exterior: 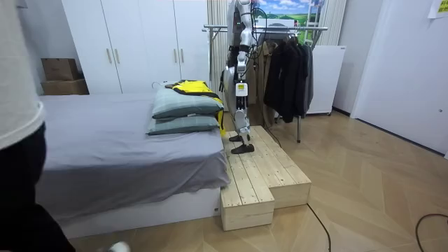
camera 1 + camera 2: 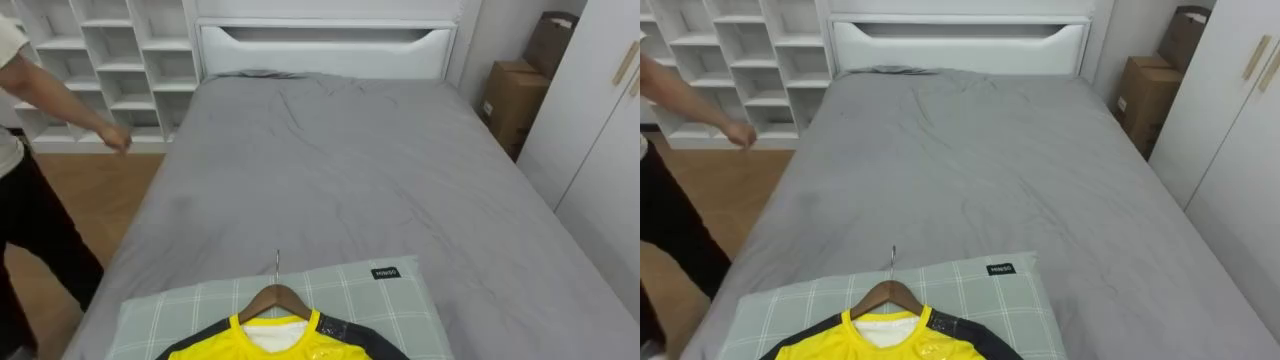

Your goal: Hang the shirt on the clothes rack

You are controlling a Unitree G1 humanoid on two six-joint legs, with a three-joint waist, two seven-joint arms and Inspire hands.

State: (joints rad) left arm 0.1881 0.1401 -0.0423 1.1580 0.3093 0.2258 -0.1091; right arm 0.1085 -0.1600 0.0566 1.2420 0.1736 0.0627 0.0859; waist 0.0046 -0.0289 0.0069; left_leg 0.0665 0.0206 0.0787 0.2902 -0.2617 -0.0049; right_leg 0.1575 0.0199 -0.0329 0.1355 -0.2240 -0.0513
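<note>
**A:** What carries things here?

**B:** A wide bed point(image 2: 340, 170), covered by a grey sheet with light creases.

**A:** What lies on it?

**B:** Two pillows, one on top of the other, at the end of the bed near the robot's left hand point(image 1: 240, 89). The upper pillow point(image 2: 385, 300) is pale grey-green with a check pattern and a small dark label at one corner. The lower pillow point(image 1: 183, 125) is grey-green with a check pattern too and rests flat on the sheet.

**A:** And farther from the hand?

**B:** The sheet runs on to the far end. There a small rumpled fold point(image 2: 250, 73) lies against the white end board point(image 2: 325, 45).
</note>
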